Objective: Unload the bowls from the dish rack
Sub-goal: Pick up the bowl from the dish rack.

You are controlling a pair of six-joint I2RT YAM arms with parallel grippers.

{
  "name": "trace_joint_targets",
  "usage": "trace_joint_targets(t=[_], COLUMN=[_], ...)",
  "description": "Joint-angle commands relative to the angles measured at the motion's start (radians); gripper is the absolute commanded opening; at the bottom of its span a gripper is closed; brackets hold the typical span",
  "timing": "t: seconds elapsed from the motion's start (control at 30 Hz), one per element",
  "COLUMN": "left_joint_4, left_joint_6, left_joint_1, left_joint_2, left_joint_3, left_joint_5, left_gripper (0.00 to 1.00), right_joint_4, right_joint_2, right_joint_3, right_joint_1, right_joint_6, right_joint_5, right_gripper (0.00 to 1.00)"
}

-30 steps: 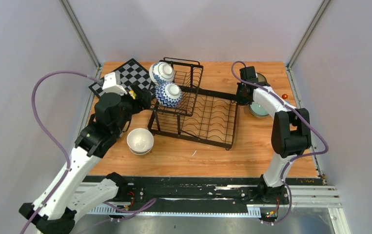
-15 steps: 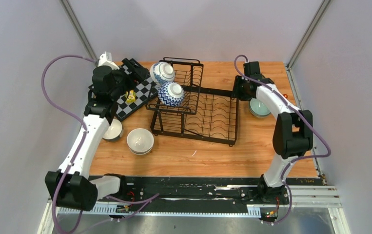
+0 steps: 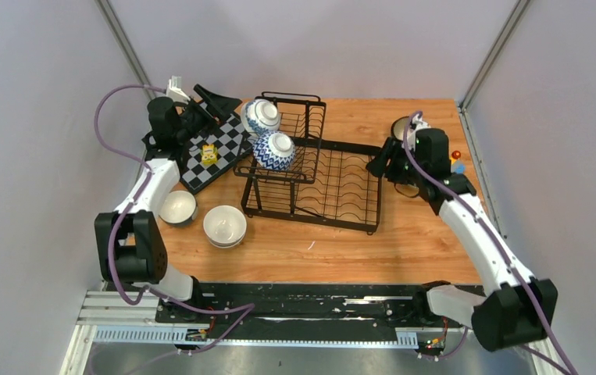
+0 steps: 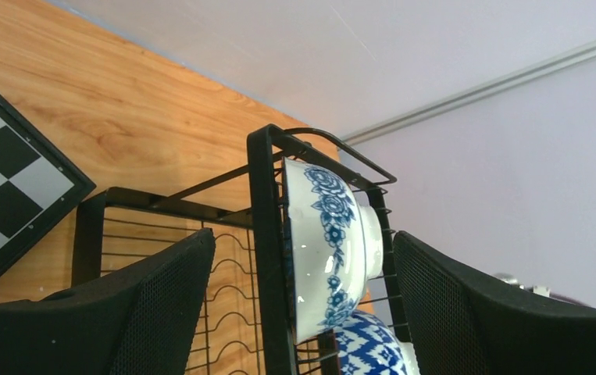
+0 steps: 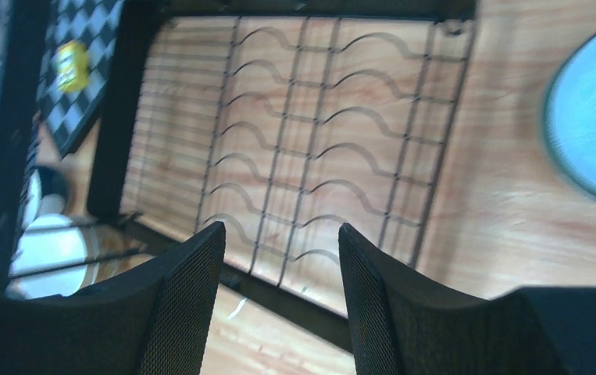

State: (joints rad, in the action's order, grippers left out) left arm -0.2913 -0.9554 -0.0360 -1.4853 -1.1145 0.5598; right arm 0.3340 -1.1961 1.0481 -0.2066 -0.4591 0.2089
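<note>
Left wrist view: left gripper [image 4: 304, 237], jaws spread and empty, faces the floral blue-and-white bowl [image 4: 330, 250] standing on edge, dead ahead, in the upper basket of the dish rack [image 4: 267, 258]; left arm nearer.

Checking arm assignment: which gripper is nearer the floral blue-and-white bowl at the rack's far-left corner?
Left. The left gripper is open just left of the floral bowl, aimed at it. The right gripper is open across the dish rack, at its right edge.
</note>
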Motion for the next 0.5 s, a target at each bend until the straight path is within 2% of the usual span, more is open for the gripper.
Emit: trace_joint_targets(t=[0.0,0.27,0.47], left_joint_4=[-0.140,-0.406,-0.439], left_joint_6=[-0.061,-0.247,-0.266], left_joint_1=[-0.015,-0.016,-0.012], left_joint_2=[-0.030,-0.123,-0.136], left_joint_3=[0.027,0.068,0.075], left_joint_5=[0.112,0.214,0.241], left_gripper=[0.85,0.80,0.78], right_joint_4=[-0.096,-0.095,-0.044], right_joint_2=[0.131,0.249,0.331], right_joint_3=[-0.148,-0.250,-0.254], right_joint_1=[-0.061,-0.107,-0.106], right_joint_6=[-0.072,-0.097,-0.069], right_joint_5=[0.119,0.170,0.133], right_gripper=[0.59,0.58,0.58])
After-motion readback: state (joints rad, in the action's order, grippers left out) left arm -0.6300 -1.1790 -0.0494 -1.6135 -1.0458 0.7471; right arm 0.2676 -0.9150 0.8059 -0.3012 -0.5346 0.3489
